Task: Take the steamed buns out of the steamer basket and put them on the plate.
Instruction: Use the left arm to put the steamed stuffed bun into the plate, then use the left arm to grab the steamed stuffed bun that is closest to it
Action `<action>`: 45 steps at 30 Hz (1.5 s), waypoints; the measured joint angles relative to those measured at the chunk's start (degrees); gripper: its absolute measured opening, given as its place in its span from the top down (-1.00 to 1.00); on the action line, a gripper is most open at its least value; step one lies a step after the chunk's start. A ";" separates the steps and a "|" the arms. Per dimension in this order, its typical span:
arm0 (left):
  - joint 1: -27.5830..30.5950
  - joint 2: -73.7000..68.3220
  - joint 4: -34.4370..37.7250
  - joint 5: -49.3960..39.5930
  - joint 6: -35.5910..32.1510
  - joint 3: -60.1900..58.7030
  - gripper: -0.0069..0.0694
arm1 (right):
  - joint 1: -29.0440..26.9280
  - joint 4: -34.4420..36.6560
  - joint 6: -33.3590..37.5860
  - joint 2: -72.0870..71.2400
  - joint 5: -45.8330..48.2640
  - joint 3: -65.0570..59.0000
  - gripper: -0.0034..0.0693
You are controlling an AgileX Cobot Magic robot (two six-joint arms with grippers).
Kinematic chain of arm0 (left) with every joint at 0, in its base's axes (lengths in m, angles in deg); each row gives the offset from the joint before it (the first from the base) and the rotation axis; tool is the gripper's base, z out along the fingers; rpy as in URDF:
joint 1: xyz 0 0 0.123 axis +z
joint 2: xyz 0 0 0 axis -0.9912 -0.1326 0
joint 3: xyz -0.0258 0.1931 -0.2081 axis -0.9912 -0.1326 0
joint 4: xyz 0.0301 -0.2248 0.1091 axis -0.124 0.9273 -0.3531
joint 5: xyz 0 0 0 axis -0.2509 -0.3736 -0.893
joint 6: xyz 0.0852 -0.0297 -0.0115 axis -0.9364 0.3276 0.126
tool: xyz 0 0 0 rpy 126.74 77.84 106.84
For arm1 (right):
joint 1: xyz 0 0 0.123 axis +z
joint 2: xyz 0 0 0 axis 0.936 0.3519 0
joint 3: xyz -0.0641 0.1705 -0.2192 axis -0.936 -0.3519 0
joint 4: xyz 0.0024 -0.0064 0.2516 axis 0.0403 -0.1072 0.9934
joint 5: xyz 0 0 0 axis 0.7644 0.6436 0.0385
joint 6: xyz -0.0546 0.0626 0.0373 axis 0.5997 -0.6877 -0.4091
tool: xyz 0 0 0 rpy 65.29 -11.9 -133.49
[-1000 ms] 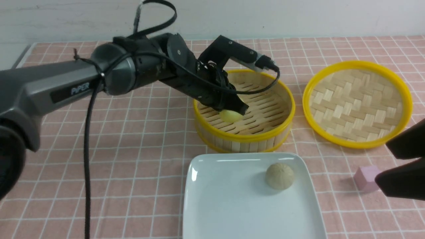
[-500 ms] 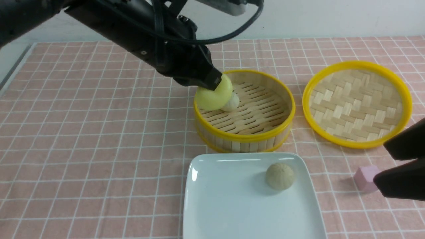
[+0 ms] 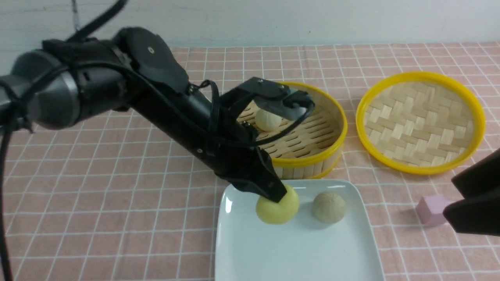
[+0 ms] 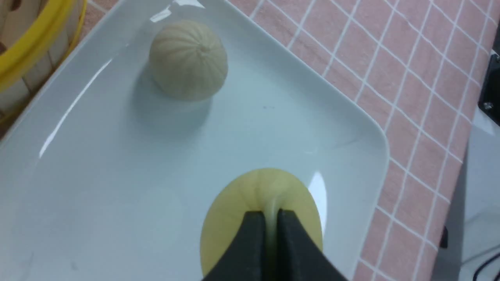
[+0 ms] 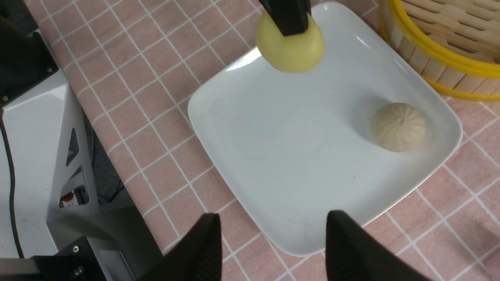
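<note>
"What did your jaws have?"

"My left gripper (image 4: 269, 214) was pinched tight on the yellow bun (image 3: 278, 210), at the plate (image 3: 273, 253)'s far edge. My right gripper (image 5: 273, 220) gaped, empty, off the plate's right side."

"The others?"

"A beige bun (image 3: 329, 207) sat near the plate's far right corner. A pale bun (image 3: 266, 120) lay in the steamer basket (image 3: 312, 160)."

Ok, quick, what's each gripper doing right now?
Left gripper: closed on the round pleated yellow steamed bun.
Right gripper: open, holding nothing.
</note>
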 joint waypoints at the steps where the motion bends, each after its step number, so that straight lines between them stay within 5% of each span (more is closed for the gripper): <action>1: -0.51 -1.86 1.17 2.15 -0.92 -0.15 0.76 | 0.00 0.00 0.00 0.00 0.31 0.00 -0.10; 14: -4.00 -7.51 -0.47 17.09 -3.58 -0.15 0.75 | 0.00 -0.04 0.00 0.00 0.56 0.00 -0.10; 32: -4.00 -12.42 0.16 17.48 -7.84 -0.15 0.64 | 0.00 0.41 0.00 0.00 0.56 0.00 -0.10; 37: -4.00 -12.42 0.45 17.11 -8.03 0.05 0.36 | 0.00 0.85 0.00 0.00 0.56 0.00 -0.10; 45: -4.00 -12.42 1.99 7.90 -8.03 1.77 -0.47 | 0.00 1.01 0.00 0.00 0.56 0.00 -0.10</action>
